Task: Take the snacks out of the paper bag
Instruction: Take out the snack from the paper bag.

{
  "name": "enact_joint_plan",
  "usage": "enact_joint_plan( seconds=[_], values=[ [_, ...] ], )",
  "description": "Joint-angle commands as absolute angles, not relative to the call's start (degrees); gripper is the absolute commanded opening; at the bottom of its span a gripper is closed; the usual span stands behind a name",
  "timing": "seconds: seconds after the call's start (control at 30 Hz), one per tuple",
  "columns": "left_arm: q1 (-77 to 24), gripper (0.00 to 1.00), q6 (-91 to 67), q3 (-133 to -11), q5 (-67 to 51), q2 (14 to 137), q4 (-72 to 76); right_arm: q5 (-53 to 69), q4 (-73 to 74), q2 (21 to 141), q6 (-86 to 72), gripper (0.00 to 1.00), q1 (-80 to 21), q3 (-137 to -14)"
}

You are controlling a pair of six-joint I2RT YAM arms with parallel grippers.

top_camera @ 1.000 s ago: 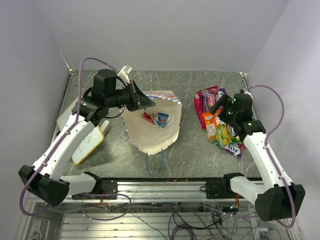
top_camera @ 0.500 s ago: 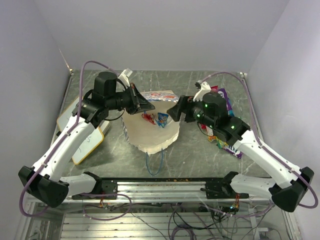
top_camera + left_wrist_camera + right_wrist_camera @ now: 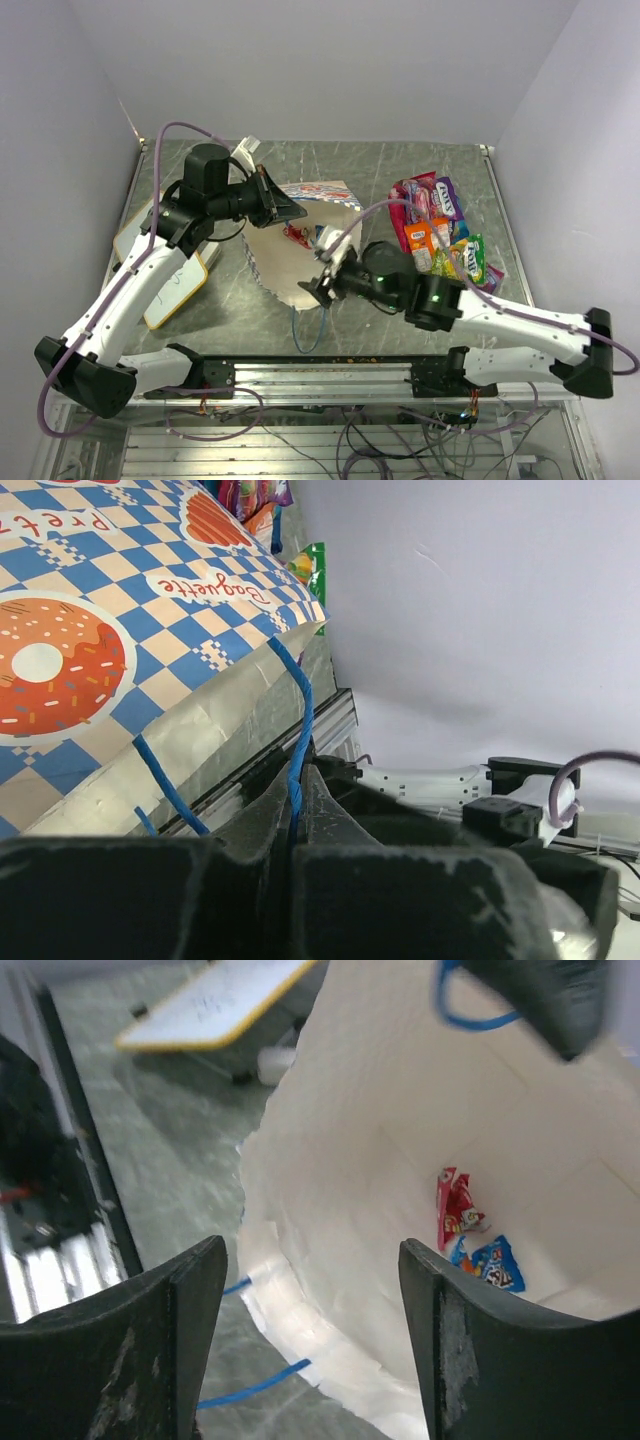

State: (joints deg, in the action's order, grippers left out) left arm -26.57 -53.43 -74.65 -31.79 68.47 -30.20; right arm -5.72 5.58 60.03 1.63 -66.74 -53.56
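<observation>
— Where are your fingers?
— My left gripper is pinched tight on the blue cord handle of the paper bag. My right gripper hovers at the bag's near rim, jaws spread wide.
— And the snacks?
— A red packet and a blue packet lie inside (touching). The other packets sit piled on the table, right of the bag.

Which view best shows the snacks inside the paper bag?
Right wrist: it looks straight into the paper bag, with a red packet and a blue packet in plain view. Top external shows the red one, with the right arm partly blocking the opening. Left wrist sees just the bag's checkered outside.
</observation>
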Motion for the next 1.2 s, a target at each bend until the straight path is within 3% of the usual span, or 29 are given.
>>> enact_joint_plan(
  seconds=[0.0,0.27,0.43,1.17],
  values=[
    [-26.2,0.07,-53.9,-74.3,-30.8,67.9,-27.6,-15.0,3.3,67.5,17.2,0.67,-70.9,-51.8],
    [-26.2,0.07,-54.6,-72.0,-28.8,66.1,-24.8,-31.7,-13.6,80.5,24.0,0.67,-71.7,-46.1],
    [-26.2,0.07,-55.3,-73.4,-28.3,66.8,-24.5,-41.4,-12.8,92.5,23.6,0.63,-70.8,-51.6],
    [-26.3,0.07,-55.8,-73.8,-28.0,67.3,-25.0,-30.8,-0.1,104.8,17.8,0.66,-57.1,-65.6]
  ],
)
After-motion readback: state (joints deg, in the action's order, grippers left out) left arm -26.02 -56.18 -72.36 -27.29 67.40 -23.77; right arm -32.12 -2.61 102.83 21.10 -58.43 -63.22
